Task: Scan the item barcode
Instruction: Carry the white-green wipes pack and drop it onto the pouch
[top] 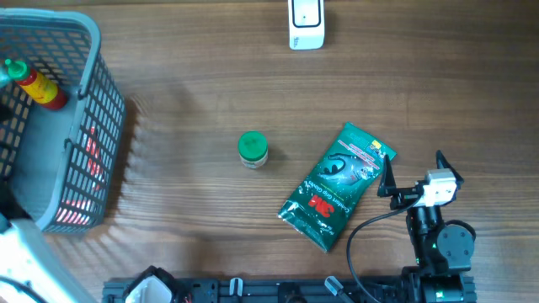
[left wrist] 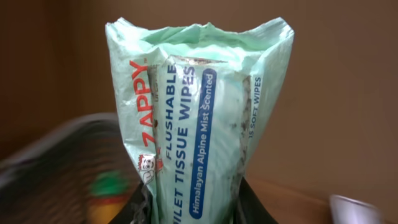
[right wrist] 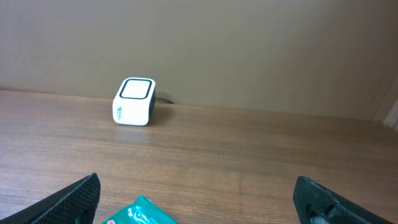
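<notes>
Soft, even light on the table; the basket throws a faint shadow rightward. Behind the sharp wipes pack, everything blurs, perhaps from motion.

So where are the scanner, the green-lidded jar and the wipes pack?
scanner point(top: 306, 35), overhead view, its white body.
green-lidded jar point(top: 253, 146), overhead view, its lid.
wipes pack point(left wrist: 199, 124), left wrist view, printed front.

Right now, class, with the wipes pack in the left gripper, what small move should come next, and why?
Probably carry the wipes pack toward the scanner: the left gripper grips its lower end, and the scanner sits away at the table's back edge.
</notes>
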Motion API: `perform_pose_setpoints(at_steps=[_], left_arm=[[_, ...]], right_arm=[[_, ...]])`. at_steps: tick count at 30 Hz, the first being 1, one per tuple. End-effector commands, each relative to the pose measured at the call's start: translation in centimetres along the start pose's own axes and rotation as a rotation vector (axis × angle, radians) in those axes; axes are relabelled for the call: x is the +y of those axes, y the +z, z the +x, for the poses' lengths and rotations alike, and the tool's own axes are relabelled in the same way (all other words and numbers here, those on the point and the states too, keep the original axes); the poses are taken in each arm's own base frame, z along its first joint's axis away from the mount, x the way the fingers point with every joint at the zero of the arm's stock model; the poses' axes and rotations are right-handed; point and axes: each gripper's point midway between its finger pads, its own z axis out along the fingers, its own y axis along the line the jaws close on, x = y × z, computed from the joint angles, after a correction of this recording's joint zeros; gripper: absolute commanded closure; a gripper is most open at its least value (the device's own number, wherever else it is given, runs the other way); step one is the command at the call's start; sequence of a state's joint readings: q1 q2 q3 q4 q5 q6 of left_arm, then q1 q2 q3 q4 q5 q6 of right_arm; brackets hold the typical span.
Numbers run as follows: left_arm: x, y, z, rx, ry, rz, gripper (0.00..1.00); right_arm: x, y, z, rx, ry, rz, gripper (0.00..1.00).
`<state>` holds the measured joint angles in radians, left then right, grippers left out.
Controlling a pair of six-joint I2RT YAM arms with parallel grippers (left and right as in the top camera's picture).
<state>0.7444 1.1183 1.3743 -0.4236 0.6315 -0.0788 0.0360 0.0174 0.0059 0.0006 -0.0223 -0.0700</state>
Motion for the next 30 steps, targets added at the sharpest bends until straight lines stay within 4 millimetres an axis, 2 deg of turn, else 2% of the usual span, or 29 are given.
perform_pose_setpoints(at_steps=[1, 6, 13, 15, 17, 21, 25, 27, 30], left_arm=[[-10.7, -1.8, 2.9, 0.158, -0.132, 0.45, 0.8], [-17.1, -2.8, 8.8, 0.391, -0.131, 0.643, 0.83], [-28.1, -6.6, 18.3, 0.654, 0.094, 1.064, 0.88], [-30.2, -7.5, 21.0, 0.715, 0.163, 1.13, 0.87], [-32.2, -8.2, 24.6, 0.798, 0.245, 1.162, 0.87], [-34.6, -9.1, 32.8, 0.984, 0.44, 1.12, 0.85], [-35.0, -8.4, 39.8, 1.085, 0.655, 0.985, 0.86], [-35.5, -7.8, 42.7, 1.113, 0.702, 0.935, 0.86], [-36.8, -7.1, 46.2, 1.156, 0.66, 0.893, 0.9]], right_arm=[[0.2, 0.0, -0.2, -0.009, -0.008, -0.008, 0.0], [0.2, 0.0, -0.2, -0.009, -0.008, -0.008, 0.0], [0.2, 0.0, -0.2, -0.009, -0.007, -0.008, 0.0], [0.2, 0.0, -0.2, -0.009, -0.008, -0.008, 0.0], [0.2, 0.0, -0.2, -0.009, -0.007, -0.008, 0.0], [0.2, 0.0, -0.2, -0.009, -0.008, -0.008, 0.0], [0.2, 0.0, -0.2, -0.009, -0.008, -0.008, 0.0], [0.2, 0.0, -0.2, -0.009, -0.008, -0.008, 0.0], [0.2, 0.0, -0.2, -0.009, -0.008, -0.008, 0.0]])
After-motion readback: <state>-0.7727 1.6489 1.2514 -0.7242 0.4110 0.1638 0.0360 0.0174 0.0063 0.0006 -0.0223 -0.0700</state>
